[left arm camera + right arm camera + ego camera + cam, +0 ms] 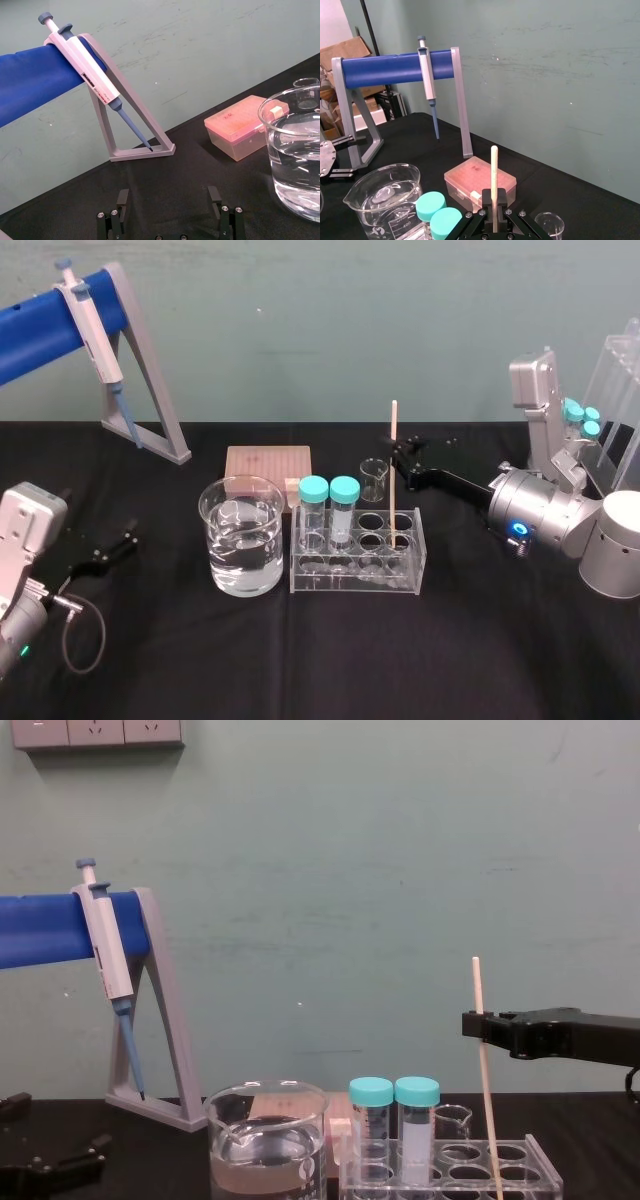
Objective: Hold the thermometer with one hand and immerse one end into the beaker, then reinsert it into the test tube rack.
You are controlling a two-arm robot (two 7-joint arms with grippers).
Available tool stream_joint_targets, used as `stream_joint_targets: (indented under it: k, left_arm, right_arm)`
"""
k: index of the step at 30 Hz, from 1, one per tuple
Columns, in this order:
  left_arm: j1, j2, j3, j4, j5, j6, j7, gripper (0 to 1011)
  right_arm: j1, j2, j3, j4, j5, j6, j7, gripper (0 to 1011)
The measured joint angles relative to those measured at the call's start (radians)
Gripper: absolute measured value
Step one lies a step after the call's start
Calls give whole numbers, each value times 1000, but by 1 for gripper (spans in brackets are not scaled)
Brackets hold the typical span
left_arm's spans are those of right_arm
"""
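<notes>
Reaching in from the right, the right claw (398,452) sits at the upper part of the thermometer (393,480), its long black body stretched low over the table (300,670) from a silver wrist with a blue ring light. From the right wrist view, its pads (487,199) look pressed against the thin cream-white rod (493,170) from both sides, so it appears to have the thermometer clamped. In the chest view, the claw's tip (472,1023) meets the rod (482,1060) well below its top end.

The thermometer stands nearly upright, with its lower end in a hole at the right end of the test tube rack (350,585). This clear plastic rack rests on the black table near the middle. Two teal-capped tubes (330,505) stand side by side in its left part.

Just to the left of the rack is the beaker (242,540), large and clear, partly filled with clear liquid. A much smaller glass beaker (373,480) stands behind the rack, and a pinkish box (268,465) sits behind the big beaker.

At the table's left edge, the left claw (110,550) lies low and apart from everything. Its two fingers (122,200) are spread wide with nothing between them. Farther back on the left, a grey pipette (95,330) hangs on its A-frame stand (150,390).
</notes>
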Motion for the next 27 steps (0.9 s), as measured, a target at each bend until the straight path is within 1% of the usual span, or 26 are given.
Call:
stream_joint_targets:
  k: [16,27]
  left_arm:
    - [0,0,0,0,0,0,0,1004]
    - [0,0,0,0,0,0,0,1004]
  right_arm:
    - [-16,5,8,-12,-12,-4,-6,53]
    - [-15,0,6,-1,-18,-4,-6,53]
